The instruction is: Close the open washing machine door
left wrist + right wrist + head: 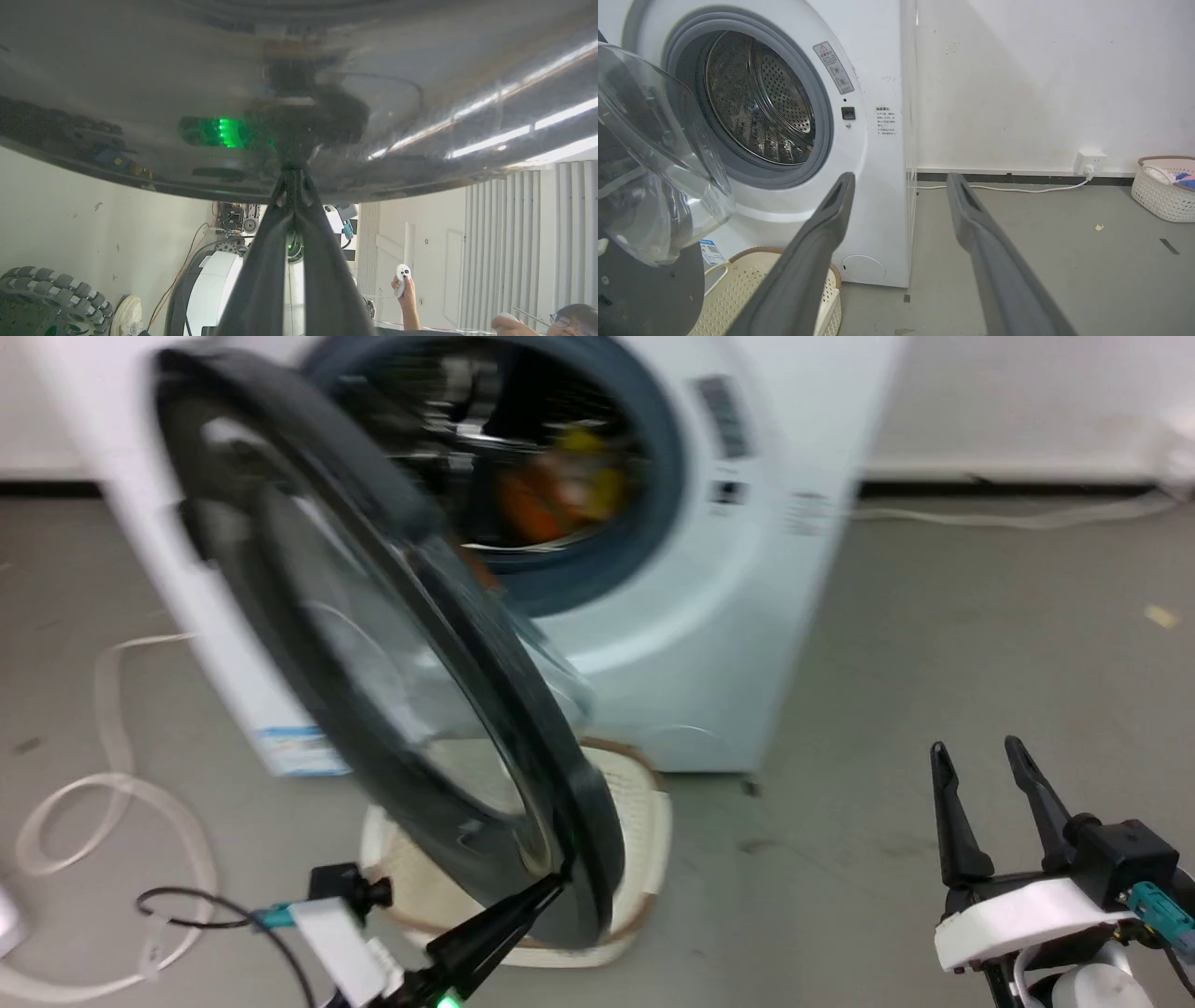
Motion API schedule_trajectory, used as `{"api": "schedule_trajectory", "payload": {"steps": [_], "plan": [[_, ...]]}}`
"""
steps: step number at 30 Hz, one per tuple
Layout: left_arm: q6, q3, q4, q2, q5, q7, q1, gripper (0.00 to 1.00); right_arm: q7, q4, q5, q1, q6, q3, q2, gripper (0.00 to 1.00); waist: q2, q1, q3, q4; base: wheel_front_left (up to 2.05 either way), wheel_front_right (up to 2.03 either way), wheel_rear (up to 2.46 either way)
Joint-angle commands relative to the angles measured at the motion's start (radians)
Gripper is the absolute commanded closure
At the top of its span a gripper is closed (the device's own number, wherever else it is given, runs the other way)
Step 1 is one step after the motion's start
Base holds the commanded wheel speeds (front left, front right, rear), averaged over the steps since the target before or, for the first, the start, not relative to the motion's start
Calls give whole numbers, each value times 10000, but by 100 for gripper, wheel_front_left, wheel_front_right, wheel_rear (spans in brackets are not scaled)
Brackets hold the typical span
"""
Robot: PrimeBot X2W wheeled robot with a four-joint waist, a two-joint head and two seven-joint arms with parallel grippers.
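Note:
The washing machine door (392, 663), round and black-framed with a bulging clear glass bowl (649, 177), stands open and swung out from the white washer (747, 616). My left gripper (551, 889) is shut, its tips touching the door's lower outer rim. In the left wrist view the shut fingers (294, 219) meet the dark glossy door face (299, 84). My right gripper (976, 756) hangs open at the lower right, well away from the door, with nothing between its fingers (831, 219). The steel drum (756, 102) sits inside its grey gasket.
A cream laundry basket (644, 821) sits on the floor below the door. A white hose (112, 784) loops at the left. Another basket (1162, 191) stands by the far wall near a socket (1090, 161). A person's hand holding a controller (402, 280) shows behind me.

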Motion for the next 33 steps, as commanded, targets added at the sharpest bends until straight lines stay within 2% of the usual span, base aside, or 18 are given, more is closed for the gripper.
{"api": "schedule_trajectory", "payload": {"steps": [1,5,9,14,18,22,25,31,33], "plan": [[-88,-108,39,-22,-52,-109,-205,100,-45,-38,21,-119,8,-19,-1,0,-1,0,526,-1329,0,0,0],[-114,-469,371,-23,-620,-872,-911,100,-46,-56,180,-100,8,-28,-1,0,-1,0,928,-2359,0,0,0],[-119,-400,809,-23,-583,-1834,-1906,100,-46,-59,423,-122,8,88,-1,0,-1,0,1410,-3224,0,0,0],[-120,-284,1823,-23,-295,-3180,-3477,100,-46,-62,769,-201,8,219,-1,0,-1,0,1918,-3910,0,0,0],[-121,-36,2876,-23,42,-4578,-4889,100,-46,-51,992,-321,8,431,-1,0,-1,0,2175,-4211,0,0,0],[-121,197,3522,-23,329,-5688,-5907,100,-46,-26,1115,-402,8,608,-1,0,-1,0,2255,-4246,0,0,0],[-122,93,3646,-24,349,-5882,-6087,100,-46,-40,1091,-429,8,712,-1,0,-1,0,2158,-4082,0,0,0],[-122,-455,3103,-24,349,-5627,-5036,100,-46,-108,857,-312,8,629,-1,0,-1,0,1570,-3332,0,0,0],[-122,-756,2645,-23,767,-5612,-4379,100,-46,-149,752,-218,8,561,-1,0,-1,0,1313,-2990,0,0,0]]}}
